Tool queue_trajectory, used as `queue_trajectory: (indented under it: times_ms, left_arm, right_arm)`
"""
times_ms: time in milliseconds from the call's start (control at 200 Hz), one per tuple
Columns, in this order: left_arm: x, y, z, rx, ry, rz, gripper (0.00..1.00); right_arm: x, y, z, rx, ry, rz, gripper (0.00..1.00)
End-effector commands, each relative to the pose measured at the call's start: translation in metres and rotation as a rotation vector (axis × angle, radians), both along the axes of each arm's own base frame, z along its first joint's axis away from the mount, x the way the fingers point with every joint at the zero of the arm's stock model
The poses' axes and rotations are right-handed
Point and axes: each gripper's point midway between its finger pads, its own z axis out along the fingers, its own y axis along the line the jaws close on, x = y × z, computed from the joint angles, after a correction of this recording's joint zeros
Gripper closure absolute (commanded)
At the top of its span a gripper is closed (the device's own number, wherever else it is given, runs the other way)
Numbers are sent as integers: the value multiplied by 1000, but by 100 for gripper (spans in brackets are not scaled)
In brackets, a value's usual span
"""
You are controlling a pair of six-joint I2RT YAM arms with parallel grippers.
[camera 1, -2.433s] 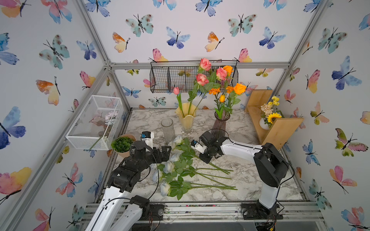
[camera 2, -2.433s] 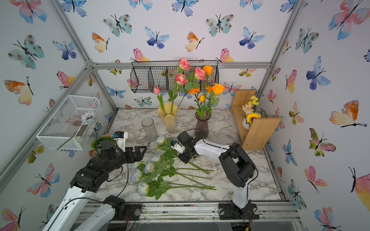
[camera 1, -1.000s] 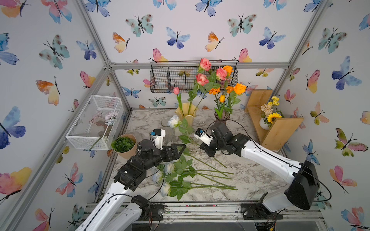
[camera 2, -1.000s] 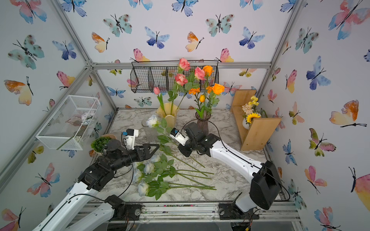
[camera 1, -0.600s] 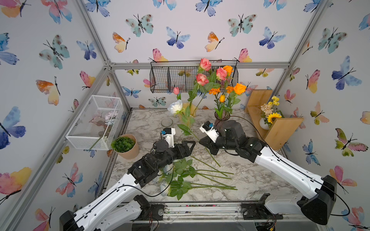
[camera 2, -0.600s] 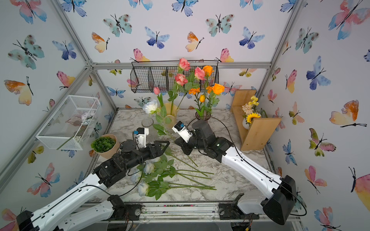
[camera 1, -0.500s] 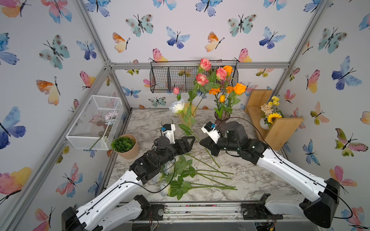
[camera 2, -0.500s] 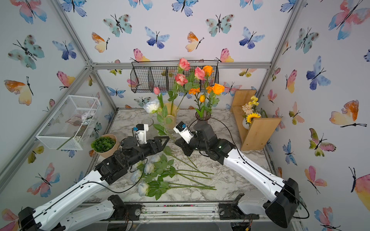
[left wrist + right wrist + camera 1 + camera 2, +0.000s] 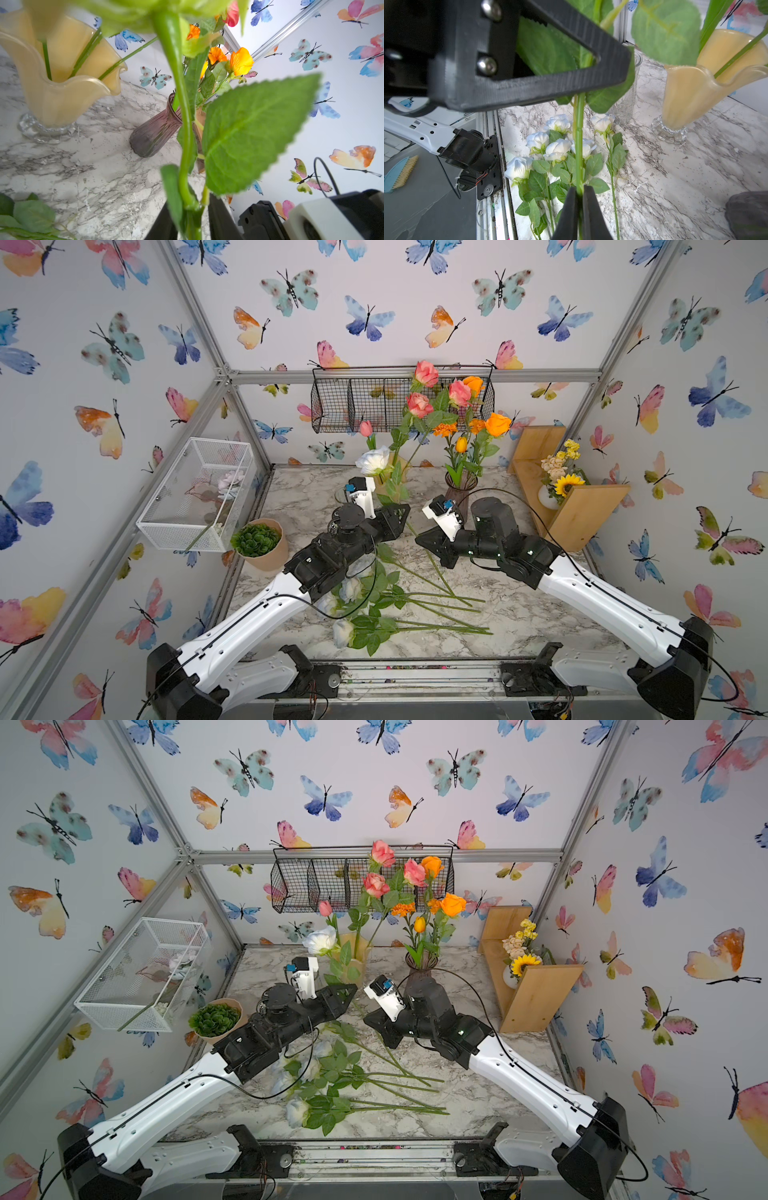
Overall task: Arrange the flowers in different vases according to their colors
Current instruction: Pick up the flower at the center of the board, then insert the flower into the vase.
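Pink flowers (image 9: pixel 419 404) already stand in the yellow vase (image 9: pixel 357 959) at the middle of the worktop's (image 9: pixel 519 614) back edge. Orange flowers (image 9: pixel 498 424) stand in the purple vase (image 9: pixel 457 493) beside it. The glass vase (image 9: pixel 627 104), nearer the back left corner, looks empty, so the white group is all left to do.

Several white roses (image 9: pixel 349 605) lie toward the front left corner. One white rose (image 9: pixel 374 460) is held upright above the middle. The right gripper (image 9: pixel 579 191) is pinched tight on its lower stem, and the left gripper (image 9: pixel 190 209) is closing on the stem higher up, among the leaves.

Both top views barely show the glass vase behind the left gripper. The right wrist view shows it plainly, along with both grippers at the one stem.
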Motion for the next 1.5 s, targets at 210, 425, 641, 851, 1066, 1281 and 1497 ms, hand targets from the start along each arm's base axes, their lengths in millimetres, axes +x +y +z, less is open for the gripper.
queue_trajectory:
  times_ms: [210,425,641,851,1066,1281,1497]
  left_arm:
    - [-4,9,25,53,-46,12,100]
    - [-1,44,49,204,-129,140,100]
    - [9,86,83,408,-224,304,100]
    - [26,129,127,471,-321,485,100]
    - [45,172,175,488,-455,738,100]
    - [86,192,190,487,-505,835,100]
    - [121,191,190,457,-531,846,100]
  right_arm:
    - [1,0,13,127,-51,-33,61]
    - [20,-20,19,203,-105,-216,2]
    - [30,-68,34,391,-219,-453,2]
    - [29,-90,5,567,-148,-558,2]
    - [14,-127,-20,774,-217,-625,2]
    - [8,-126,-38,686,-300,-587,1]
    - [7,-126,-51,692,-288,-587,2]
